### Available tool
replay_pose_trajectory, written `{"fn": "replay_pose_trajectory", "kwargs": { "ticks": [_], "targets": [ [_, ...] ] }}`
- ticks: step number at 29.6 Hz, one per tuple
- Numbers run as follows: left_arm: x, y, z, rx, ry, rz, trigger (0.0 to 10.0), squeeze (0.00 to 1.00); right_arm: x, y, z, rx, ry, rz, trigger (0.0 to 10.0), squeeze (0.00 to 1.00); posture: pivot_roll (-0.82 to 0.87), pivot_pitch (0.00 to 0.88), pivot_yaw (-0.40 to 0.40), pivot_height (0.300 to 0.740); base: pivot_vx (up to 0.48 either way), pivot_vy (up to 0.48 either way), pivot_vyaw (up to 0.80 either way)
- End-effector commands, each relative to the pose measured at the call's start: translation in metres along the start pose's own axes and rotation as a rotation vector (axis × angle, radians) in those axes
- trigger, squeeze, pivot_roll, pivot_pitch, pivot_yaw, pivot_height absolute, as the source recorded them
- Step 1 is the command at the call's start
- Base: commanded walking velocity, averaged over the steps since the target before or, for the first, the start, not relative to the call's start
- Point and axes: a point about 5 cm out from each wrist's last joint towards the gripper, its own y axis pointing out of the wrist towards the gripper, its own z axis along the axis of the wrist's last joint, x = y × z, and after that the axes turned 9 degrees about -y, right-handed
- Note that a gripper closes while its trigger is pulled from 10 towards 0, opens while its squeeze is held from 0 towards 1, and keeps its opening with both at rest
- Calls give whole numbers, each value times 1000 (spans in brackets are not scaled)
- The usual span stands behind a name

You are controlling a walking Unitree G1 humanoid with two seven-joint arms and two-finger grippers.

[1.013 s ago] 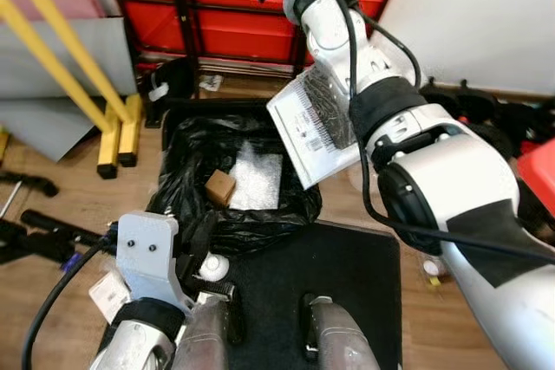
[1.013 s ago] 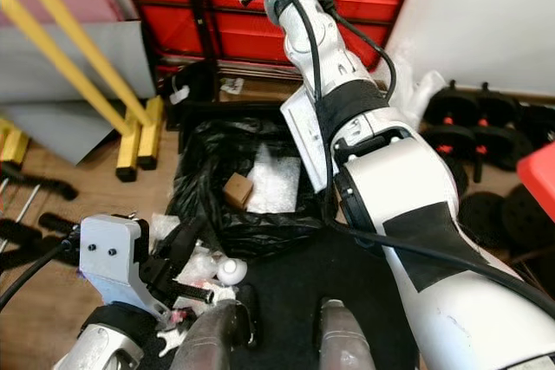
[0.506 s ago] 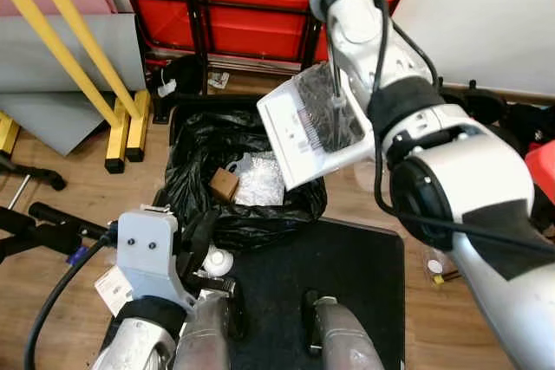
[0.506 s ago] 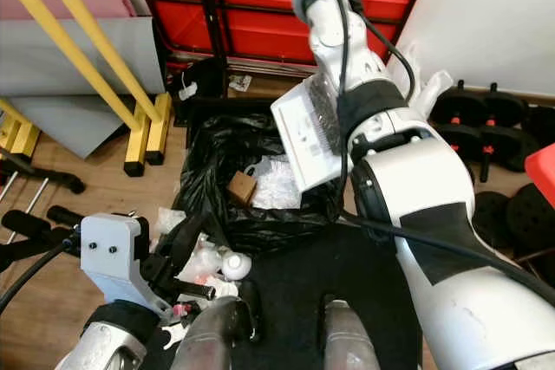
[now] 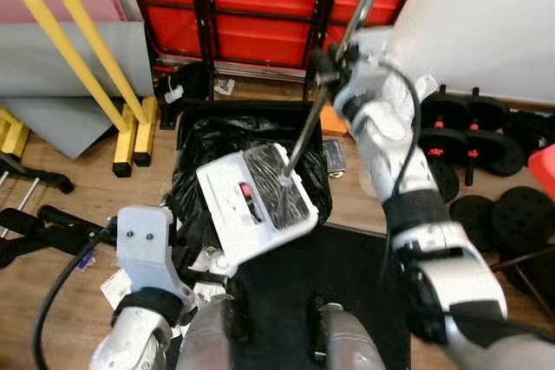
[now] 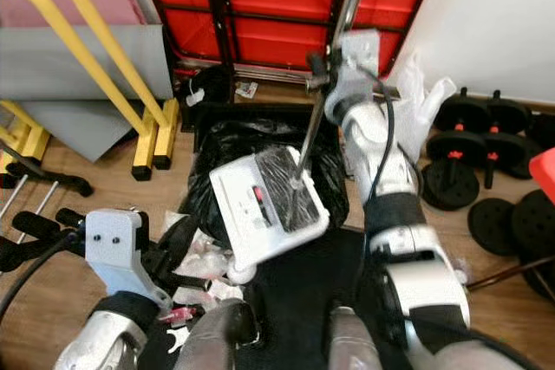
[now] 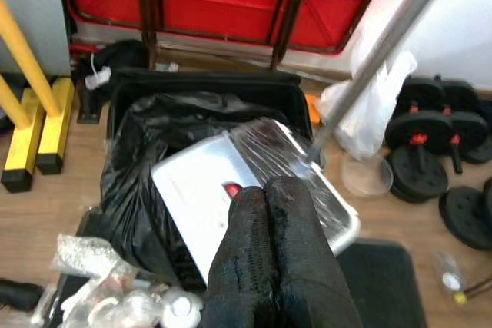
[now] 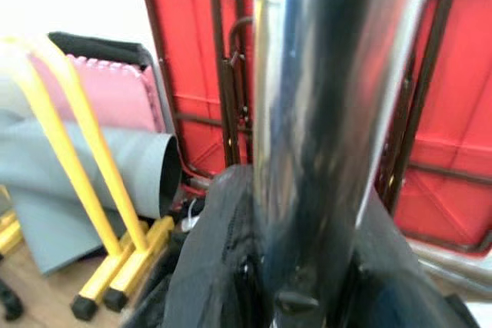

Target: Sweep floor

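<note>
Wooden flooring at frame centre holds a black-lined bin [image 5: 186,158], over which the white plastic dustpan [image 5: 251,201], tipped upright a moment ago, now lies flat, a red-and-black item in it, its metal pole [image 5: 308,127] clamped by the right gripper [image 5: 334,62], while the left gripper [image 7: 265,205] is pressed closed, empty.

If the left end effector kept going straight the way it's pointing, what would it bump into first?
Probably the white dustpan lying right ahead of the left end effector, over the black bin bag. How far apart they are is unclear.
</note>
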Motion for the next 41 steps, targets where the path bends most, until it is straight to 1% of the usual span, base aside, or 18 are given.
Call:
{"fn": "replay_pose_trajectory", "kwargs": {
  "ticks": [1, 3, 6, 10, 12, 17, 18, 19, 20, 23, 24, 26, 27, 28, 30, 31, 36, 41],
  "targets": [
    [-4, 0, -6, -26, -20, 16, 10000, 0, 3, -7, 20, 100, -76, 3, 10000, 0, -41, 181, -27, 740, 0, 0, 0],
    [-8, 3, -7, -23, -26, 23, 10000, 0, -1, -27, 10, 87, -156, 46, 10000, 0, -53, 165, -28, 740, 0, 0, 0],
    [-9, 4, -7, -21, -20, 21, 10000, 0, -3, -32, 8, 86, -176, 59, 10000, 0, -53, 165, -28, 740, 0, 0, 0],
    [-15, 13, -7, 5, -24, 50, 10000, 0, -8, -42, 6, 68, -199, 79, 10000, 0, -80, 130, -25, 740, 240, 0, 0],
    [-20, 20, -8, 16, -32, 80, 10000, 0, -10, -50, 3, 31, -210, 93, 10000, 0, -85, 108, -29, 740, 0, 0, 0],
    [-22, 23, -9, 14, -31, 88, 10000, 0, -11, -54, 2, 12, -211, 96, 10000, 0, -84, 104, -29, 740, 0, 0, 0],
    [-24, 27, -10, 5, -6, 85, 10000, 0, -14, -61, -9, -25, -229, 103, 10000, 0, -89, 75, -22, 740, 435, 0, 0],
    [-24, 27, -10, 5, -6, 85, 10000, 0, -14, -61, -9, -25, -229, 103, 10000, 0, -89, 75, -22, 740, 435, 0, 0],
    [-25, 30, -10, 2, 13, 83, 10000, 0, -17, -66, -19, -51, -240, 109, 10000, 0, -85, 68, -19, 740, 480, 0, 0],
    [-25, 30, -10, 2, 13, 83, 10000, 0, -17, -66, -19, -51, -240, 109, 10000, 0, -85, 68, -19, 740, 480, 0, 0],
    [-26, 33, -11, 6, 21, 80, 10000, 0, -20, -73, -28, -78, -249, 117, 10000, 0, -89, 57, -10, 740, 480, 0, 0],
    [-26, 33, -11, 6, 21, 80, 10000, 0, -20, -73, -28, -78, -249, 117, 10000, 0, -89, 57, -10, 740, 480, 0, 0],
    [-28, 35, -11, 9, 24, 87, 10000, 0, -21, -81, -35, -100, -252, 117, 10000, 0, -90, 45, -2, 740, 0, 0, 0],
    [-28, 35, -11, 9, 24, 87, 10000, 0, -21, -81, -35, -100, -252, 117, 10000, 0, -90, 45, -2, 740, 0, 0, 0],
    [-27, 35, -12, 20, 3, 66, 10000, 0, -20, -90, -40, -126, -252, 96, 10000, 0, -90, 28, 4, 740, 129, 0, 0],
    [-26, 37, -14, 10, 23, 54, 10000, 0, -19, -92, -41, -133, -252, 87, 10000, 0, -90, 24, 6, 740, 480, 0, 0],
    [-26, 41, -17, 0, 46, 50, 10000, 0, -19, -94, -42, -142, -255, 81, 10000, 0, -92, 13, 12, 740, 473, 0, 0],
    [-28, 45, -17, 10, 37, 63, 10000, 0, -19, -95, -43, -153, -258, 77, 10000, 0, -90, 7, 13, 740, 0, 0, 0]
  ]
}}
